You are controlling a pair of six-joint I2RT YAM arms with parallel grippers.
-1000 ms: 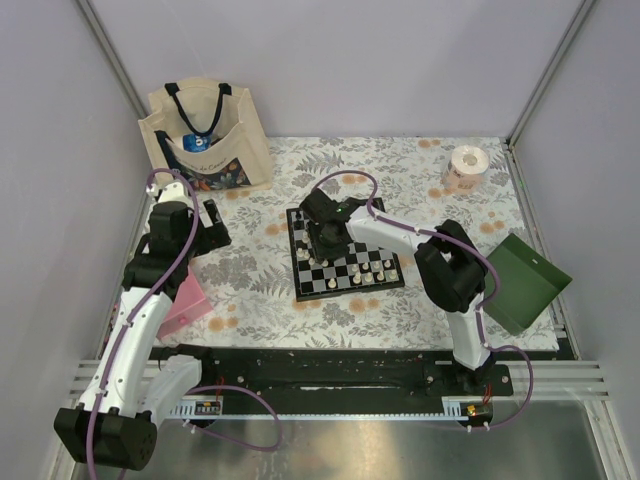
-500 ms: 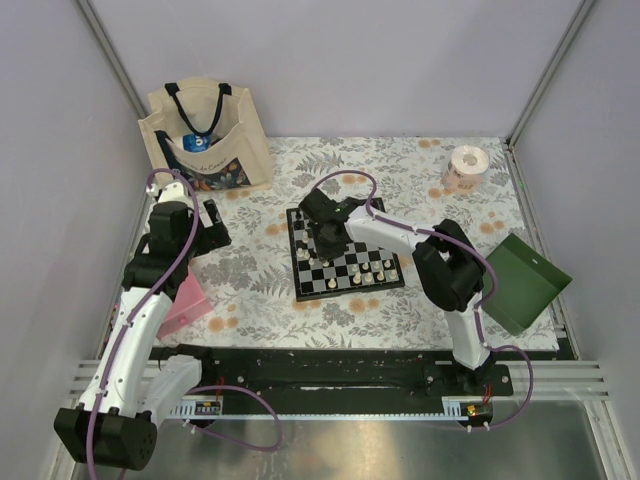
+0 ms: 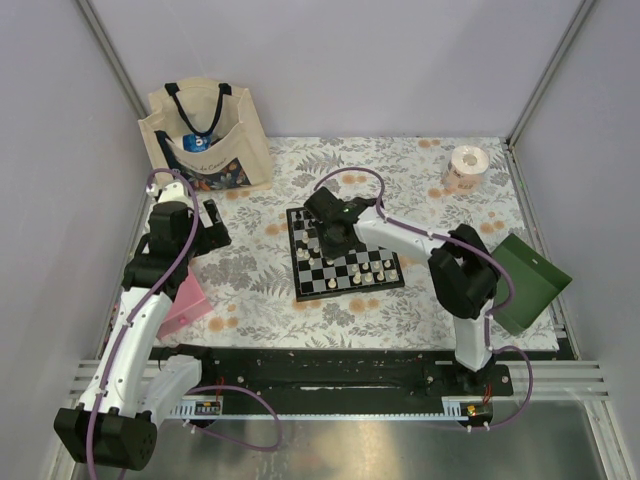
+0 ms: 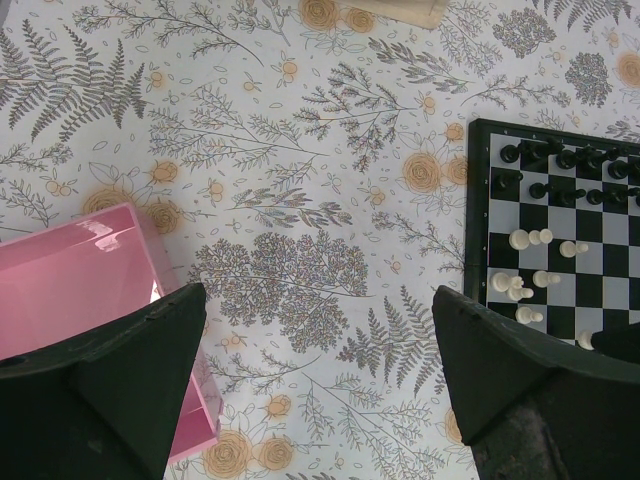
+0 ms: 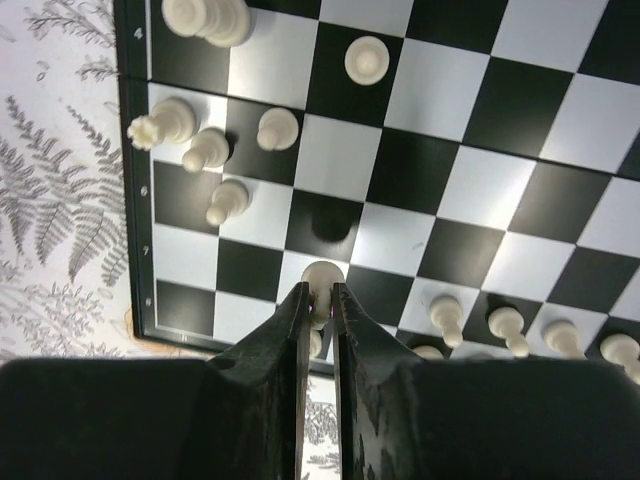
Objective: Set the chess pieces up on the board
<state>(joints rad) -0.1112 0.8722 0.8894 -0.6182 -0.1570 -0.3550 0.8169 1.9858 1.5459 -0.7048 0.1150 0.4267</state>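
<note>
Hanging over the board [image 5: 470, 100], the right claw [image 5: 319, 295] is pinched shut on 1 white pawn [image 5: 321, 272] that seems to point straight down at it, while the left claw [image 4: 315, 300] sits wide open well off over the bench [image 4: 300, 200].

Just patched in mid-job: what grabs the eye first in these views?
The right hand is over the board, pinching a cream pawn near its edge, with other cream pieces scattered close by. The left hand hangs open over the flowered tablecloth, beside a pink box.
</note>
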